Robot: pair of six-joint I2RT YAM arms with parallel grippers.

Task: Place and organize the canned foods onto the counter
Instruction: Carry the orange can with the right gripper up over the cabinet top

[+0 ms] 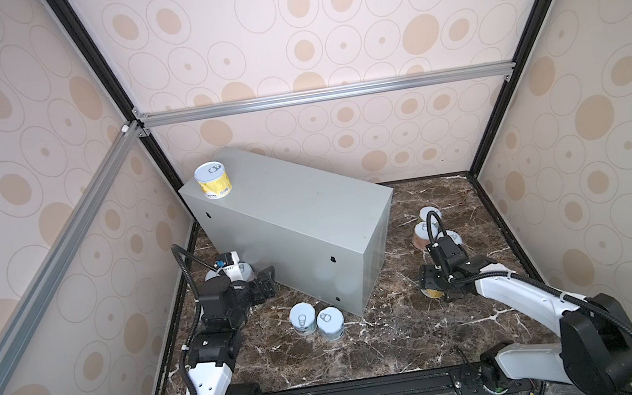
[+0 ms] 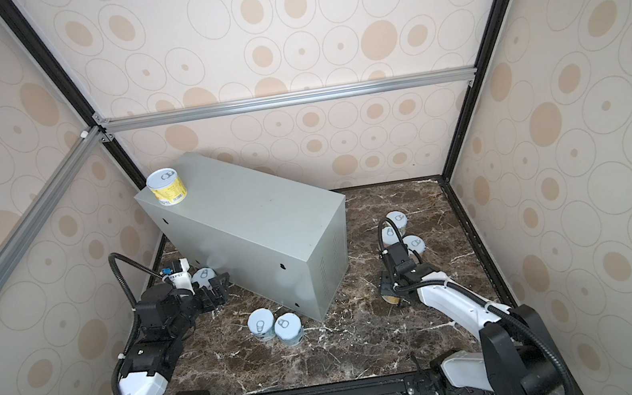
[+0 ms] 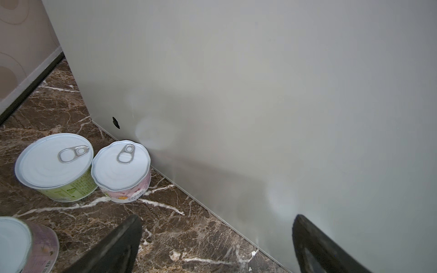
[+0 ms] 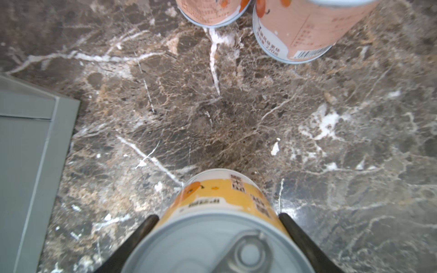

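Note:
The counter (image 1: 299, 209) (image 2: 248, 208) is a grey box set at a slant at the back left. One yellow can (image 1: 213, 180) (image 2: 166, 187) stands on its far left corner. My right gripper (image 4: 218, 217) (image 1: 431, 285) is shut on an orange-labelled can (image 4: 220, 196), one finger pressed on each side; whether the can rests on the floor I cannot tell. My left gripper (image 3: 217, 219) (image 1: 269, 281) is open and holds nothing, low beside the counter's front wall (image 3: 260, 94). A green can (image 3: 55, 167) and a pink can (image 3: 121, 170) stand just beyond it.
Two blue-labelled cans (image 1: 303, 318) (image 1: 330, 322) stand side by side on the marble floor (image 1: 388, 335) in front of the counter. Three more cans (image 1: 430, 214) cluster beyond my right gripper, two peach ones (image 4: 295, 30) close ahead. Another can (image 3: 23, 245) is by my left gripper.

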